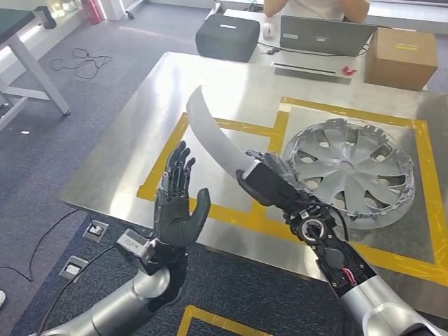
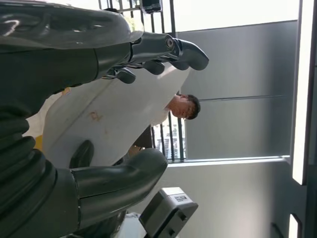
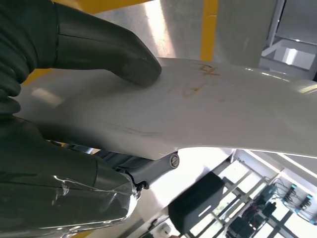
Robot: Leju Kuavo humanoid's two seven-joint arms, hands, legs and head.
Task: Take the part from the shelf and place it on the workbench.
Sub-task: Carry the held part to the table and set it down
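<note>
Part: curved white panel, off the shelf and held in the air above the workbench, over the yellow-taped bay to the left of the hubcap.
Right hand: right hand grasps the panel at its near end; in the right wrist view the thumb presses on one face and darker fingers curl under the other.
Left hand: left hand is raised beside the panel, upright, fingers spread, holding nothing.
Step in hand: probably the lowering onto the bench.
How to do it well: bring the far tip down level, inside the tape, well apart from the hubcap; let the left hand steady the free end, since a one-end grip may let it swing.
Doubt: from the head view I cannot tell how high the panel hangs.
</note>
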